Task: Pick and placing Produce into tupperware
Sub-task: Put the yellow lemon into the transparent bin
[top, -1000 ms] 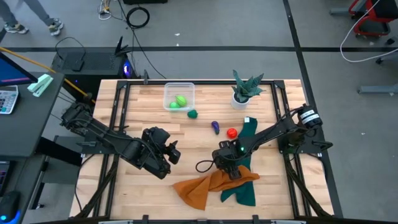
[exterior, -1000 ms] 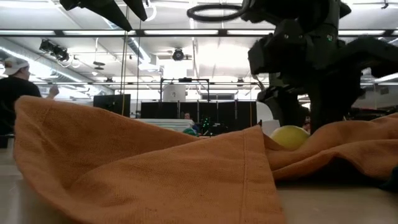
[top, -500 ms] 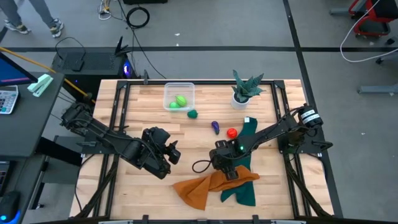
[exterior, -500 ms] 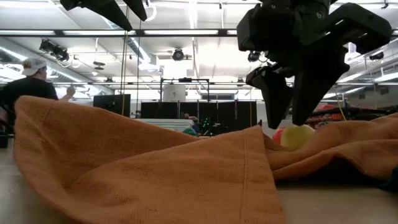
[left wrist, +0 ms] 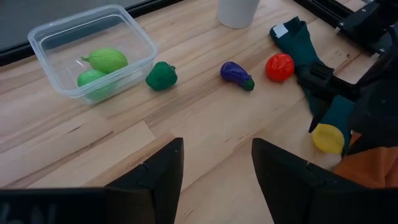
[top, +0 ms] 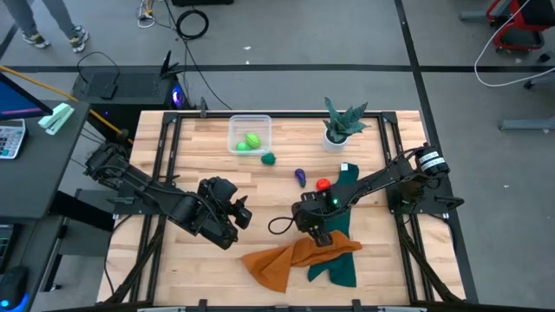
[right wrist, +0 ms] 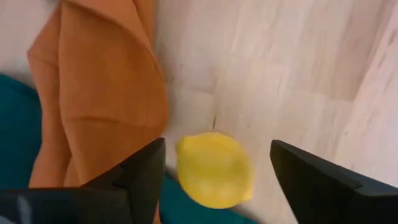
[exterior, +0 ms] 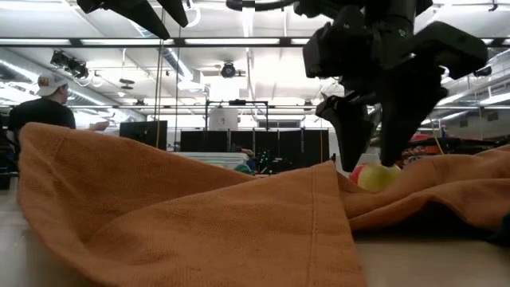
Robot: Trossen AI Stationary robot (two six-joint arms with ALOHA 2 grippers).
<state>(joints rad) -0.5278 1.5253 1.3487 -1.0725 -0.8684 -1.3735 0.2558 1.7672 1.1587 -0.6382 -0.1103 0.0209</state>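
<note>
Two light green toy fruits (left wrist: pixel 102 67) already inside clear square plastic tupperware (left wrist: pixel 46 43). My right gripper (right wrist: pixel 214 171), fingers spread, straddling yellow toy lemon (right wrist: pixel 214 169) (probably ungrasped); dark green, purple, red pieces left. Left gripper (left wrist: pixel 214 171) released, idle.

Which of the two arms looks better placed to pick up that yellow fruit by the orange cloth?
The right arm. Its pincer hangs open directly over the yellow fruit, one finger on each side, beside the orange cloth. The left pincer waits open farther off across the table, with nothing near it.
</note>
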